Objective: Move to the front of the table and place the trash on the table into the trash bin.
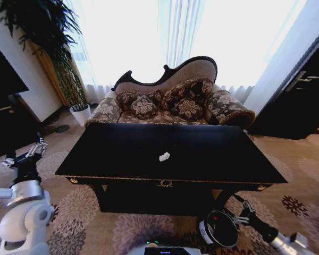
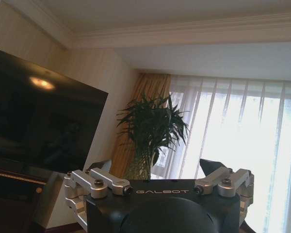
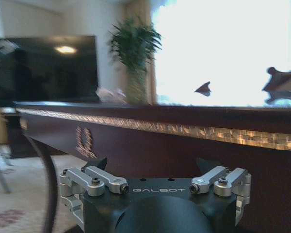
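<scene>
The glossy black table (image 1: 212, 154) with gold trim stands right in front of me. One small white paper bit (image 1: 164, 156) lies near the middle of its top, and it also shows as a pale lump (image 3: 109, 93) on the top's edge. The round black trash bin (image 1: 219, 229) sits on the carpet below the table's front right, with a red spot inside. My right gripper (image 1: 237, 210) hangs open and unladen beside the bin's rim, facing the table's trimmed front edge (image 3: 194, 130). My left gripper (image 1: 27, 153) is raised at the left, open (image 2: 156, 167) and holding nothing.
A patterned sofa (image 1: 170, 103) stands behind the table under bright curtains. A potted plant (image 1: 69, 79) and a dark television (image 2: 39, 121) are at the left, a dark door (image 1: 303, 101) at the right. Flowered carpet (image 1: 85, 212) surrounds the table.
</scene>
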Robot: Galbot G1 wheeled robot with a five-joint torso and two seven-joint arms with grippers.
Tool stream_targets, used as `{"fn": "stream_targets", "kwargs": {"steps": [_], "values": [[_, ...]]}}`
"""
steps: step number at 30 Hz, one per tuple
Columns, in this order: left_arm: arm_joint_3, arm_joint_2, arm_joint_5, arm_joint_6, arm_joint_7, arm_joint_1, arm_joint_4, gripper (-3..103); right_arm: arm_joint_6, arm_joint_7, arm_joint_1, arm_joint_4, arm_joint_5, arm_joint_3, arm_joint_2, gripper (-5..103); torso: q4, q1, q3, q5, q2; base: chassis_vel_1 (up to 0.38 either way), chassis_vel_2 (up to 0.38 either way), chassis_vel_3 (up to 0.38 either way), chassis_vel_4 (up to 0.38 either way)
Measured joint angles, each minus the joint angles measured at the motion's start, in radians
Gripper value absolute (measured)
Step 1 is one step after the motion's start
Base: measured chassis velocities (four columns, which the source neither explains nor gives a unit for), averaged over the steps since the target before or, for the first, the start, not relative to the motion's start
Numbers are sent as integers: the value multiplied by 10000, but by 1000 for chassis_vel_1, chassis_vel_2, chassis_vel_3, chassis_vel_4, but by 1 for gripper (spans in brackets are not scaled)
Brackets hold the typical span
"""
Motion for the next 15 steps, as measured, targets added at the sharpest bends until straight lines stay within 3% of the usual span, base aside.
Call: {"fn": "stream_targets", "kwargs": {"steps": [8,15], "values": [[5,-2,148,11,-8,-50,181,100,-722,-1744,460,-509,773,512,-737,100,-1,0,0,0,1,0,0,0,0],[-111,116,137,-14,-9,-23,249,100,-1342,-1754,521,-59,1786,889,-936,100,-2,1,0,1,0,0,0,0,0]]}}
